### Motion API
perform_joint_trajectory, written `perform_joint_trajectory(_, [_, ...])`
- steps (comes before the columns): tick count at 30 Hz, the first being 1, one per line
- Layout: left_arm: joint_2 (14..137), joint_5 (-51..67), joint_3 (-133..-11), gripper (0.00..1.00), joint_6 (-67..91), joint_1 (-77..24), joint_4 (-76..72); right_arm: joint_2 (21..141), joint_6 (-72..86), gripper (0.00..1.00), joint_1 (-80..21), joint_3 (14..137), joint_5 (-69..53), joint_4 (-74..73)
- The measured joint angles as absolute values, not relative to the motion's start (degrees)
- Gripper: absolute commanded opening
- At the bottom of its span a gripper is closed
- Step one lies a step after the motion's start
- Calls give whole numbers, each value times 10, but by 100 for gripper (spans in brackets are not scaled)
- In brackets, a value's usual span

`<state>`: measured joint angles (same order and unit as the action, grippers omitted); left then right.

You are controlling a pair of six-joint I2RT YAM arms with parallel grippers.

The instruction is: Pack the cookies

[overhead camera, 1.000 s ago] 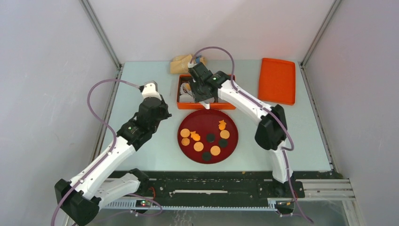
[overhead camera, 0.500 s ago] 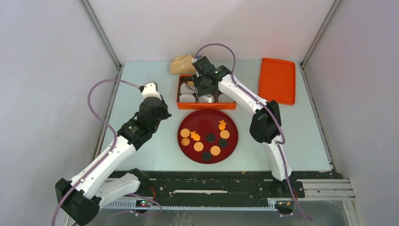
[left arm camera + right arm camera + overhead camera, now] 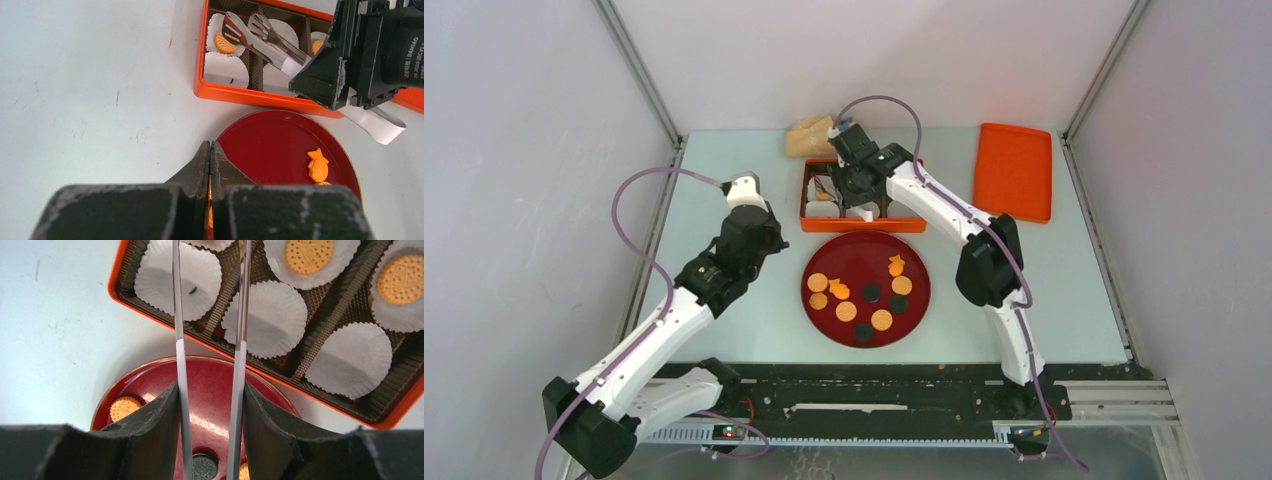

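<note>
Cookies (image 3: 846, 311) on the red plate (image 3: 864, 250), a few in the orange box (image 3: 861, 227) at twelve o'clock.
Right gripper (image 3: 210, 405), arm outstretched over the box, clamps tongs (image 3: 277, 50); left gripper (image 3: 210, 149) hovers pinched closed at nine o'clock.

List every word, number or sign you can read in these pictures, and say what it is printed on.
White lettering on the right arm's black motor housing: sideways, too blurred to read.
Embossed marks on the cookies: too small to read.
No other text.
</note>
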<state>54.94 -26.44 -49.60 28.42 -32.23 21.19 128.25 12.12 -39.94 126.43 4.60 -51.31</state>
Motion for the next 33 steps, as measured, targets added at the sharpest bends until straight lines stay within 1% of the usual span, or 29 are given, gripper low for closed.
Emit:
perform_joint_trajectory(4, [548,-263,-496,1,285,-322,211,1245,121,51,-405,1210,58,-504])
perform_joint_trajectory(8, [546,-264,-496,1,285,-322,211,1169,120,52,-421,1147,77,-503])
perform_joint_trajectory(16, [546,-261,-496,1,300,-322,211,930,132,51,-513,942,116,-482])
perform_joint_trajectory(19, [546,-253,-496,1,305,-322,211,875,148,51,-545,867,118,-483])
perform_joint_trajectory(21, [546,-251,-496,1,309,-322,211,856,163,51,-566,818,119,-486])
perform_joint_trajectory(25, [545,-246,-496,1,315,-322,211,858,192,51,-602,759,129,-501])
perform_joint_trajectory(33, [531,-236,-496,1,320,-322,212,865,234,51,-669,749,143,-520])
